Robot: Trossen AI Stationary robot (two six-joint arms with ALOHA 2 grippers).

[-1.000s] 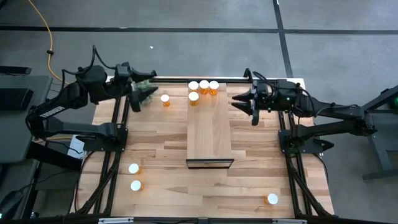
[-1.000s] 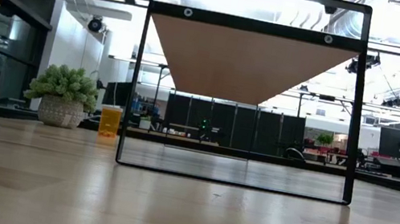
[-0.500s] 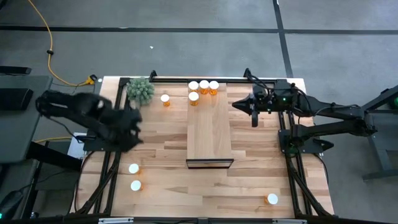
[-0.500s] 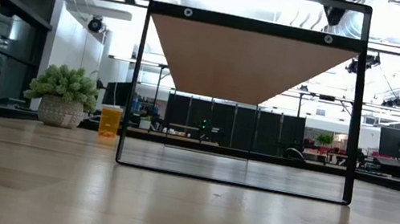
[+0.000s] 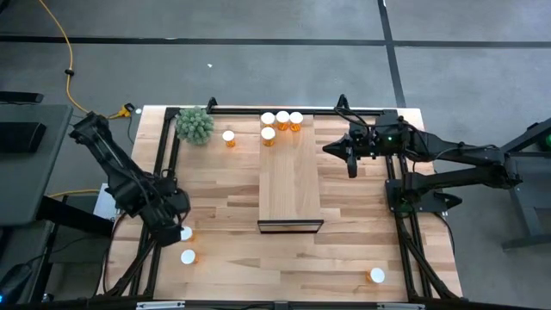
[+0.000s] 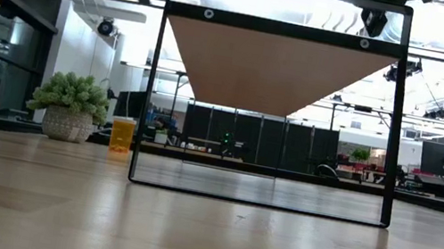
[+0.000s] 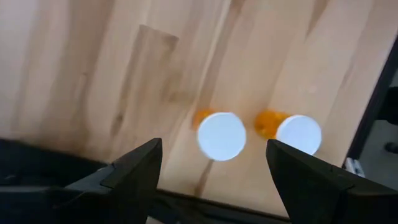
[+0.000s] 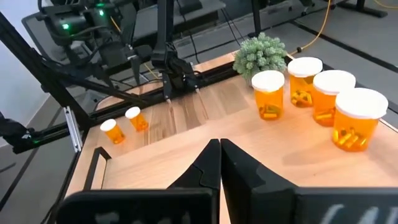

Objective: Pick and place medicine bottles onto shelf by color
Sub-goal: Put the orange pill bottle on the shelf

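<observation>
Dark left gripper fingers spread above bottle.

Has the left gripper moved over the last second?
Yes. The left gripper has swung from beside the plant at the table's far left corner to the near left, above two medicine bottles, fingers open.

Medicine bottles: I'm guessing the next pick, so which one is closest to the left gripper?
The upper bottle of the pair at the table's left edge; the open left gripper hovers right over it, the other bottles lie farther off.
</observation>
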